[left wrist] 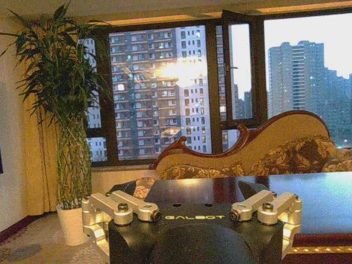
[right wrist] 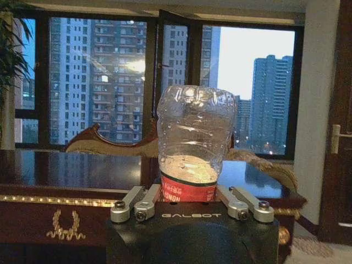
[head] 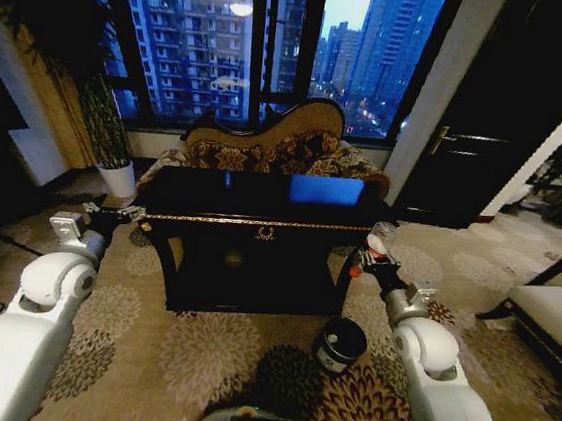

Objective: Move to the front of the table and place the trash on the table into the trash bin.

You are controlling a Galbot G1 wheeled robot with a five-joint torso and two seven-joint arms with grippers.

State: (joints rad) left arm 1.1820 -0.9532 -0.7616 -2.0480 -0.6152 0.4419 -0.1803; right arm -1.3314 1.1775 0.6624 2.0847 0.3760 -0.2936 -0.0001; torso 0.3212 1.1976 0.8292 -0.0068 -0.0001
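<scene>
Right wrist view: clear bottle [right wrist: 195, 146] with a red label, clamped between the fingers of the right gripper [right wrist: 192, 204], standing with its long axis upright and its rounded base uppermost, so the cap end would point down past the fingers, though the cap itself is hidden there. Head view: same bottle [head: 380, 237] held at the right front corner of the table [head: 252, 195], just off its gold-trimmed edge, with a red spot at the gripper [head: 368, 258] that may be the cap. Trash bin [head: 341, 345]: small black bucket with pale rim, on the carpet below and slightly inboard of the right gripper, near the table's right leg; right arm plainly the nearer. Judgement: the drop calls for carrying the bottle down and a little toward the robot's middle. Left gripper [left wrist: 192, 217]: fingers apart, holding nothing, at the table's left front corner, well apart from the bin. Behind the table: sofa [head: 268, 147], potted plant [head: 108, 132].
</scene>
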